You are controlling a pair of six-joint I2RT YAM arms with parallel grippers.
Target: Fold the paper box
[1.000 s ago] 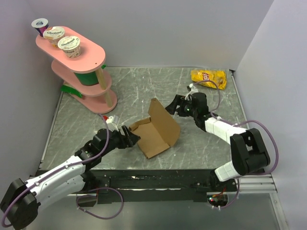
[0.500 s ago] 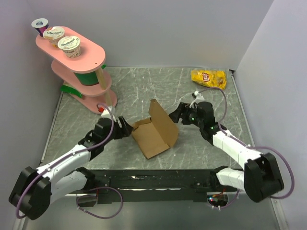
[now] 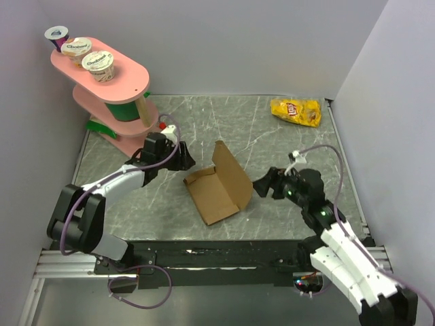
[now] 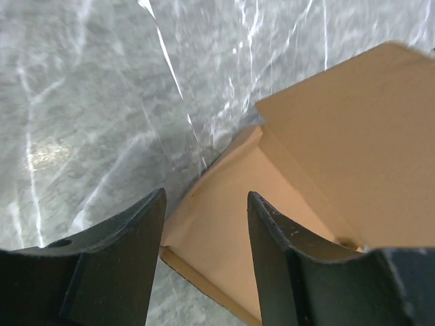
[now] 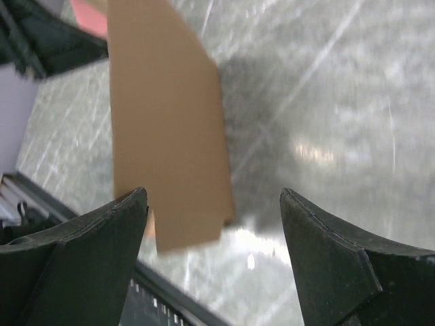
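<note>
The paper box (image 3: 221,183) is a brown cardboard sheet lying mid-table, one large panel tilted up and a flat flap at its left. My left gripper (image 3: 183,161) hovers just off the box's far-left corner, open with nothing between its fingers. In the left wrist view the box (image 4: 326,156) lies beyond the left gripper (image 4: 206,197), its folded edge seen through the gap. My right gripper (image 3: 262,185) stands wide open just right of the raised panel, apart from it. In the right wrist view the panel (image 5: 163,122) shows ahead of the right gripper (image 5: 212,193).
A pink tiered shelf (image 3: 129,88) with yogurt cups (image 3: 97,62) stands at the back left, close behind the left arm. A yellow chip bag (image 3: 296,111) lies at the back right. The table's front rail (image 3: 217,255) runs below the box.
The left arm swung from the box's near-left side to its far-left corner, jaws narrowing. The right arm pulled back from behind the panel toward the near right. The box stayed put.
</note>
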